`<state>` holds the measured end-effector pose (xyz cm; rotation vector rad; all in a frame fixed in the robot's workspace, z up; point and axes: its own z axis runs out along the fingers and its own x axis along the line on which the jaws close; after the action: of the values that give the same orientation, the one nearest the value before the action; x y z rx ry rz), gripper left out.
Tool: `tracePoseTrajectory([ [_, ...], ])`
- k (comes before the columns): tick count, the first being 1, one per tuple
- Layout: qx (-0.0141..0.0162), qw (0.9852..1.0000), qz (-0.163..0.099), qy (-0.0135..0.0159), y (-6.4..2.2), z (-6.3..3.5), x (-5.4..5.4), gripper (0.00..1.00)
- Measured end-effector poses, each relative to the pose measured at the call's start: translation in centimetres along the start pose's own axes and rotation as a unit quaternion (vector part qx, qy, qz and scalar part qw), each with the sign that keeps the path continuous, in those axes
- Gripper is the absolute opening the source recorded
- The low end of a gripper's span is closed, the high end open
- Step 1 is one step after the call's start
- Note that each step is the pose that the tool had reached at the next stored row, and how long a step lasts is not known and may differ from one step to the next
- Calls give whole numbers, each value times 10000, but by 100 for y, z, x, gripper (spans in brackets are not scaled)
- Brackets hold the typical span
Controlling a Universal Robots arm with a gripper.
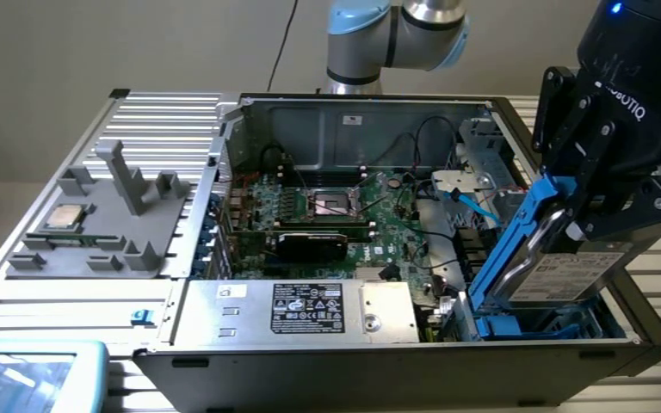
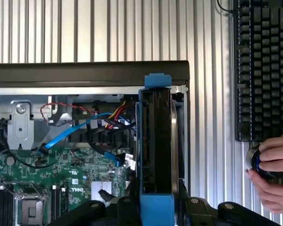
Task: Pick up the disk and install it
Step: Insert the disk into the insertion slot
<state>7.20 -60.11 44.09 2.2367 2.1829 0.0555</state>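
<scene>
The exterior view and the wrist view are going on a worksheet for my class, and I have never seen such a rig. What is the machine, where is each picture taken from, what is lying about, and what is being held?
The machine is a robot arm ending in a black pincer. The exterior view comes from a camera standing off the arm; the wrist view from a camera on the arm's wrist. Below lies an open computer case with its green motherboard and a silver box. Beside it, a grey tray holds a small processor chip. The pincer is shut on the disk, a drive in a blue carrier, tilted, its lower end inside the case. A person's hand is near a keyboard.
</scene>
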Motion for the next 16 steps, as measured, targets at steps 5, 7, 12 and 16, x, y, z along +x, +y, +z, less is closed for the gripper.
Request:
tracePoseTrajectory([
  [5, 0, 10000, 0, 0, 0, 9, 0, 37],
  [7, 0, 10000, 0, 0, -1, 23, 0, 37],
  [12, -2, 10000, 0, 1, -2, 59, 5, 37],
  [16, -5, 10000, 1, 1, -1, 74, 12, 37],
])
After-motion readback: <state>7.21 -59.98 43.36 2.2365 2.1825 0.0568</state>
